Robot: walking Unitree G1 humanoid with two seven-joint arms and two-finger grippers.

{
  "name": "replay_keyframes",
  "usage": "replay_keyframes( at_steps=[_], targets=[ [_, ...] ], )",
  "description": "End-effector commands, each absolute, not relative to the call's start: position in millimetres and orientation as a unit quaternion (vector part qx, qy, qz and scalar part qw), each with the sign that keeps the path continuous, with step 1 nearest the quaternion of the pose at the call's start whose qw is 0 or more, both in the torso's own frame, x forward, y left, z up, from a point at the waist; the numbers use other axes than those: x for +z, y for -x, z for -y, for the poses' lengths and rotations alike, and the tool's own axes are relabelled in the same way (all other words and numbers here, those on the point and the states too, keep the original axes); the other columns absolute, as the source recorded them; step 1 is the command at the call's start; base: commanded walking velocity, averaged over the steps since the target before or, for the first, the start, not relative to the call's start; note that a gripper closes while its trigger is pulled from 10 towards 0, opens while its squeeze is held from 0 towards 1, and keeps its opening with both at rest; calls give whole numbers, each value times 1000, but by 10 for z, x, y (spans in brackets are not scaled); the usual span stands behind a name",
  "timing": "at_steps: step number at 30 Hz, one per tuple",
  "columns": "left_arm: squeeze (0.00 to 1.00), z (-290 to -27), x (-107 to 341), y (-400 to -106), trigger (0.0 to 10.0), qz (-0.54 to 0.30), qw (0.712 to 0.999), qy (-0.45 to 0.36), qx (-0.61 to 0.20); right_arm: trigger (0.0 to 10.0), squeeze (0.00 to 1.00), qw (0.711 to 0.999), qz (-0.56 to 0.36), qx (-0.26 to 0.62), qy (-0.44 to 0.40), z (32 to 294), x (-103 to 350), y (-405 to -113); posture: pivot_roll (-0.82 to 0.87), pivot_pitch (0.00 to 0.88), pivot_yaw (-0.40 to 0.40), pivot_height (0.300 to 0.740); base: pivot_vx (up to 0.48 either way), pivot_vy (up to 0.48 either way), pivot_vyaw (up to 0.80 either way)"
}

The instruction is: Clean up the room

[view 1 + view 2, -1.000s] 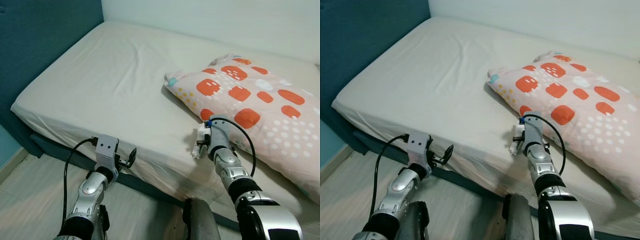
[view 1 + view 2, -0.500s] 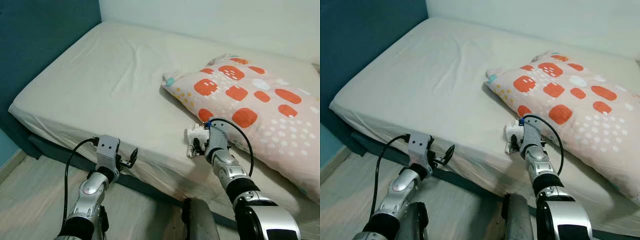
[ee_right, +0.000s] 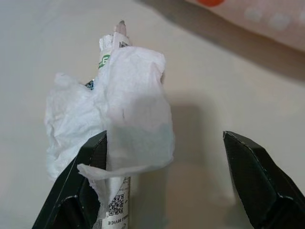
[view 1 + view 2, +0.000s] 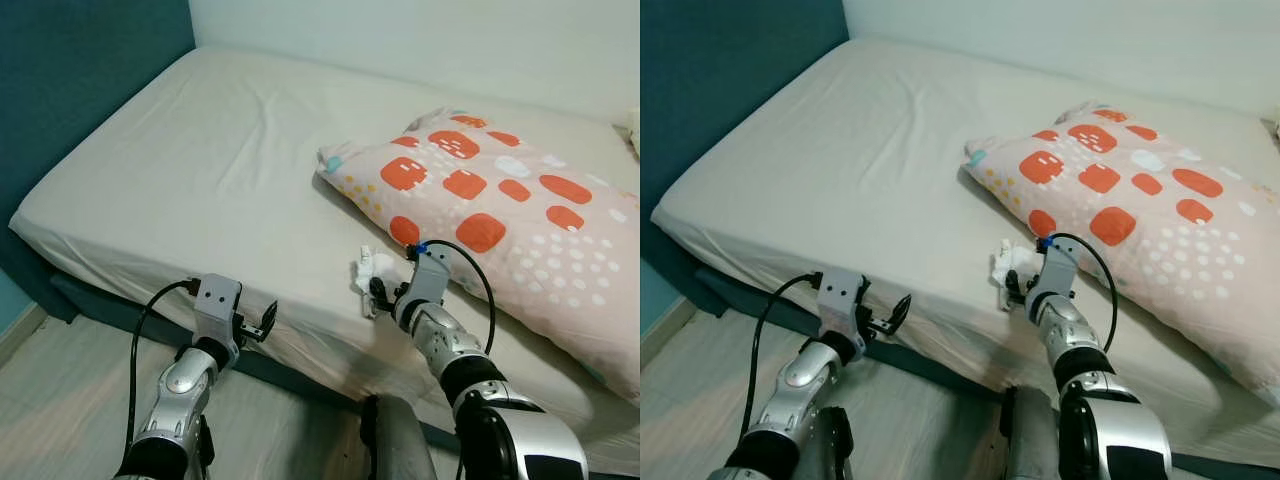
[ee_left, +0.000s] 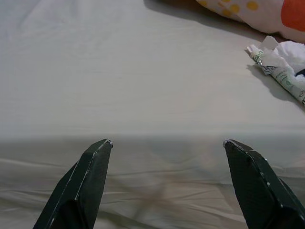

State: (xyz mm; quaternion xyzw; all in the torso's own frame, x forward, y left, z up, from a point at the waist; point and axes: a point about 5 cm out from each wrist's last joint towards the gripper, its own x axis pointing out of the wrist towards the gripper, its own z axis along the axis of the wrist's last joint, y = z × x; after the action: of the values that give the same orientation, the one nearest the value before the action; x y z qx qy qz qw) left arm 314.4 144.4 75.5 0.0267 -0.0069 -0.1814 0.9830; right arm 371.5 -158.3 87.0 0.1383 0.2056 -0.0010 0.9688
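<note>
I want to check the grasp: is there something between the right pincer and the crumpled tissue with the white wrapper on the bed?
Nothing visible: the tissue and wrapper lie against one finger of the open right pincer.

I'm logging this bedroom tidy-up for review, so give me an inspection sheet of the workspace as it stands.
Surface: bed with a plain cream sheet, lightly creased.
Job's things: crumpled tissue wrapped around a printed tube, near the bed's front edge.
Clutter: patterned pillow lying on the bed beside the tissue.
Grippers: right gripper open, one finger against the tissue; left gripper open at the mattress edge, holding nothing.
Cables: black cable looped at each wrist.
Surroundings: teal headboard, pale wall, wood-look floor.
</note>
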Motion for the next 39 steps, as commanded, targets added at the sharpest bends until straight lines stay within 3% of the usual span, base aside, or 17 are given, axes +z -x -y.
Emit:
replay_keyframes(
  at_steps=[1, 5, 6, 7, 8, 10, 11, 23, 33, 39],
  targets=[
    [0, -1474, 681, -3090, 10000, -6, 982, -38, -186, 10000, 0, 960, -226, 6, -165, 1514, 792, -3680, 59, 151, -72, 506, 0, 0, 0],
    [0, -1494, 665, -3066, 10000, -8, 982, -40, -186, 10000, 0, 959, -229, 19, -166, 1447, 811, -3696, 73, 154, -77, 506, 0, 0, 0],
    [0, -1504, 660, -3056, 10000, -9, 982, -41, -186, 6314, 0, 959, -233, 28, -161, 1412, 815, -3699, 78, 155, -77, 506, 0, 0, 0],
    [0, -1511, 657, -3051, 10000, -9, 982, -41, -185, 6314, 0, 959, -235, 34, -158, 1388, 817, -3701, 78, 155, -77, 506, 0, 0, 0],
    [0, -1516, 657, -3048, 10000, -9, 982, -42, -185, 941, 0, 959, -237, 43, -152, 1360, 822, -3704, 81, 155, -78, 506, 0, 0, 0],
    [0, -1520, 655, -3043, 10000, -9, 982, -42, -185, 941, 0, 959, -238, 48, -148, 1341, 822, -3705, 83, 155, -79, 506, 0, 0, 0],
    [0, -1525, 653, -3038, 10000, -9, 982, -43, -184, 0, 0, 959, -236, 59, -145, 1306, 836, -3711, 85, 153, -78, 506, 0, 0, 0],
    [0, -1504, 661, -3044, 10000, -8, 982, -42, -186, 0, 0, 963, -235, 84, -103, 1207, 895, -3744, 80, 147, -77, 506, 0, 0, 0],
    [0, -1494, 641, -3057, 10000, -13, 982, -42, -186, 0, 0, 972, -207, 65, -95, 1342, 941, -3771, 77, 127, -79, 506, 0, 0, 0],
    [0, -1544, 614, -3122, 10000, -28, 986, -14, -161, 0, 0, 977, -154, 63, -133, 1447, 1044, -3804, 59, 98, -72, 506, 0, 0, 0]
  ],
)
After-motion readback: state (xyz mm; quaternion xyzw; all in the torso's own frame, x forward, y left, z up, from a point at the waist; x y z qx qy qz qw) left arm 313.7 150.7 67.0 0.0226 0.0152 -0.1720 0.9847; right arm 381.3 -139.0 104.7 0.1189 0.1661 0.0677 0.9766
